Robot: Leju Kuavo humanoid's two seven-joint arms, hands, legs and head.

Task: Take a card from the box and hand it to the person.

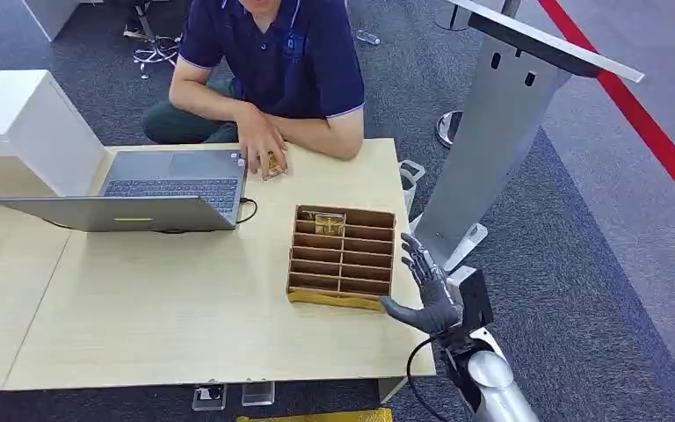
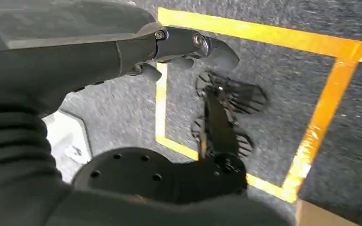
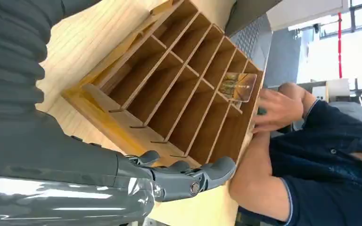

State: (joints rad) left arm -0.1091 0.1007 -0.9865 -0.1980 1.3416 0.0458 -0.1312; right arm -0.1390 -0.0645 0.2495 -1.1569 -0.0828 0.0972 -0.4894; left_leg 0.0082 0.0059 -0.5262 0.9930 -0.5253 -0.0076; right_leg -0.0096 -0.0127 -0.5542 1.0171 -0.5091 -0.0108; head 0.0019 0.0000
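Head view: a card (image 1: 322, 223) is seen standing in the left compartment of the wooden divided box (image 1: 343, 257), in the second row from the person; in the right wrist view the same card (image 3: 237, 86) is seen upright in that compartment of the box (image 3: 179, 89). The box is set on the light wooden tabletop (image 1: 167, 308), toward its right side. The right robot hand (image 1: 425, 290) is held just beside the box's near right corner, empty, with its fingers spread apart and pointing away from the robot and its thumb reaching toward the box edge. The left robot hand (image 2: 188, 47) is seen in the left wrist view hanging over grey carpet marked with yellow tape (image 2: 320, 113); nothing is seen in it, but whether its fingers are spread or closed cannot be told. A person (image 1: 272, 53) in a dark blue shirt is seated at the far side, with one hand (image 1: 262, 145) resting on the tabletop over a small object. An open laptop (image 1: 149, 189) is placed to the left of the box.
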